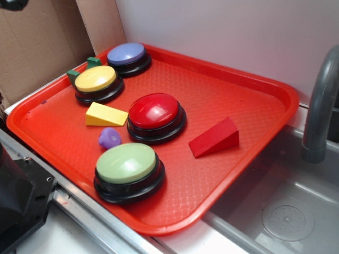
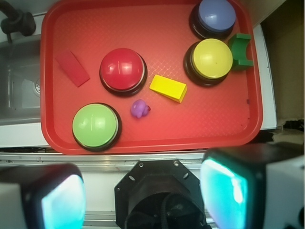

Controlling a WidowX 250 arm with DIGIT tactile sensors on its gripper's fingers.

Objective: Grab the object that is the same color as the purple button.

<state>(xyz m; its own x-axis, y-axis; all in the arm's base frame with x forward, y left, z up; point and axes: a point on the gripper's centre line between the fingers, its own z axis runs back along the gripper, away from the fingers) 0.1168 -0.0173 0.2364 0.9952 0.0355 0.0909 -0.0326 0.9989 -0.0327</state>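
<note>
currently the task is at its starting stage: nothing is grasped and the whole approach remains to be done. my jaws (image 2: 143,198) stand wide apart, one pad at each lower corner of the wrist view, with nothing between them but my own black mount and the metal edge of the surface below. they hover high above, off the near edge of the red tray (image 2: 143,19), not over any item.

the reference is identified. the purple button (image 2: 217,15) sits at the far corner of the tray in the wrist view, just beside the yellow button (image 2: 212,58), with a green block (image 2: 240,50) touching or nearly touching the yellow one's side.

the target is identified too. the purple object (image 2: 139,109) lies flat on the tray floor in the pocket between the red button (image 2: 123,70), the green button (image 2: 94,125) and the yellow wedge (image 2: 167,88). it appears apart from all three, though close to each. the red wedge (image 2: 72,68) lies well apart, toward the sink (image 1: 288,211).

remaining steps, as i judge them:
- translate forward over the tray until the jaws are centred over the purple object.
- orient the jaws so the pads drop into the free gaps, not onto the button domes or the yellow wedge.
- descend, close, lift.

risk: the object is small and rounded, so an off-centre closure may squeeze it out sideways.
</note>
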